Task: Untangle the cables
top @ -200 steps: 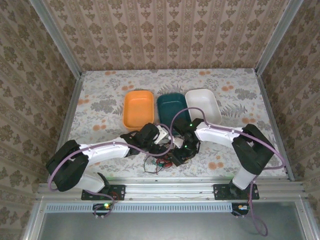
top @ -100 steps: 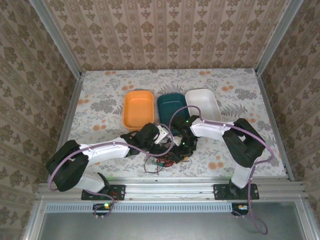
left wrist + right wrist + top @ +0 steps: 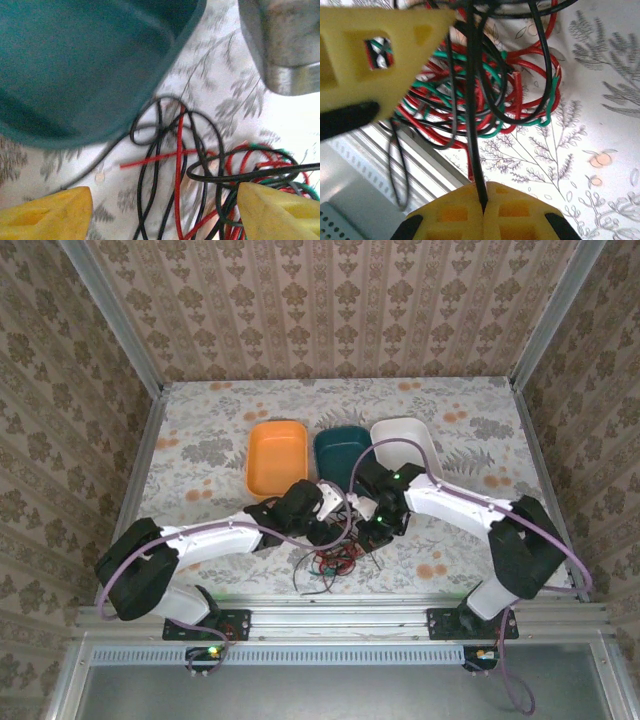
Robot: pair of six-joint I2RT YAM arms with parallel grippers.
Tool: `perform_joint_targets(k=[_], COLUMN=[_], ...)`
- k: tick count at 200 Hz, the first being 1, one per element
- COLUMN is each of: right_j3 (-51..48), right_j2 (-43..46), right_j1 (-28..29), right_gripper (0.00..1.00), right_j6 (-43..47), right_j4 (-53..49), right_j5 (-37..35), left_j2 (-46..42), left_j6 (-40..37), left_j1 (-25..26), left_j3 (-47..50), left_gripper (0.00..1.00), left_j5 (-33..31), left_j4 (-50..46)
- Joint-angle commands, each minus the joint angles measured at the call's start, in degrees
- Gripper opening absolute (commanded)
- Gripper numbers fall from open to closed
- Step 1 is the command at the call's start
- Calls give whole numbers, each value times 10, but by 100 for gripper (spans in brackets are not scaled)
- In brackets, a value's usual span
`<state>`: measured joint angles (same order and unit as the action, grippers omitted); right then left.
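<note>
The cables (image 3: 328,562) lie in a red, green and black tangle on the worktop (image 3: 200,455) near its front edge, just in front of the teal bin (image 3: 345,452). The left gripper (image 3: 165,205) stands wide open over the strands, holding nothing. The right gripper (image 3: 482,192) is closed, pinching one black cable (image 3: 474,125) that runs straight from its tips.
</note>
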<state>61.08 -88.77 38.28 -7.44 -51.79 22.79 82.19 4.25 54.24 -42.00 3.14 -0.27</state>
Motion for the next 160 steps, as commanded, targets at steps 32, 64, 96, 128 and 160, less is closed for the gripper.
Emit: perform_joint_targets(k=[32,64,96,128,160], right_j3=[46,29,15,5,1], right_j2=[126,153,149,141,128], right_j1=[-61,-77,-79,-82,-93], right_gripper=[0,0,0,0,0], right_j6=[-44,-68,-81,-98,-111], right_j4=[54,97,118,144,152], right_j5=[30,48,42,39,41], left_j2=[34,16,-12,-20,-32], left_j6=[-12,-14,-16,-33,-64], left_j1=[-2,-2,-2,9,24], left_j3=[11,27,46,40,28], left_gripper=[76,80,85,90,94], left_j5=[-23,-23,0,6,11], left_j4=[-45,-25,-6,-7,9])
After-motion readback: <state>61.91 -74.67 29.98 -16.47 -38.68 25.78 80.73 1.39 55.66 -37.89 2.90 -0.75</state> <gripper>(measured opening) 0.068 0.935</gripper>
